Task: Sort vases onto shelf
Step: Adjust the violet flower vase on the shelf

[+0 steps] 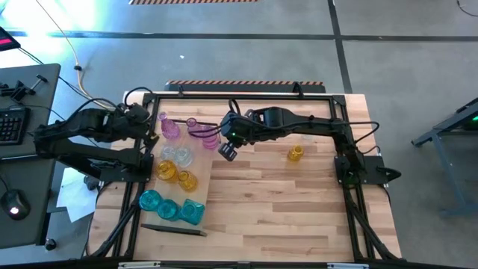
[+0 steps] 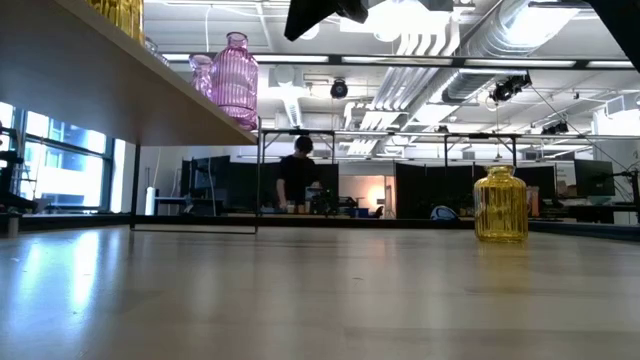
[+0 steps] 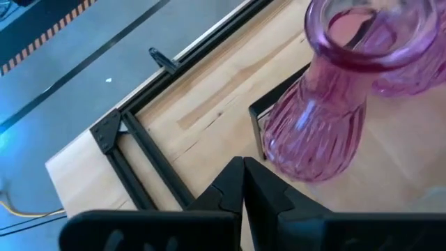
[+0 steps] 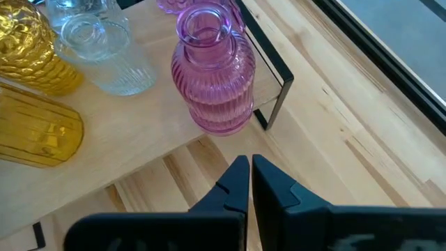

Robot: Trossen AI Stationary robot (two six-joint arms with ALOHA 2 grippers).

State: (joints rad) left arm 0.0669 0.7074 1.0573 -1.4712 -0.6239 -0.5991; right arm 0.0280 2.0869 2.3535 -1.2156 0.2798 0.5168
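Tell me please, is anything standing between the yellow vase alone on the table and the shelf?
Only the right tool, shut and empty, hangs over the bare wood between the yellow vase and the shelf. No object stands there.

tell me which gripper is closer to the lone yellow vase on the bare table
Right. The right gripper is a short way from the yellow vase; the left gripper sits beyond the shelf.

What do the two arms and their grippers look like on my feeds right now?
Both arms, left arm and right arm, are black, jointed, with black cables alongside. A small green light glows near the right wrist. The left gripper and right gripper each have two matte black, wedge-shaped fingers.
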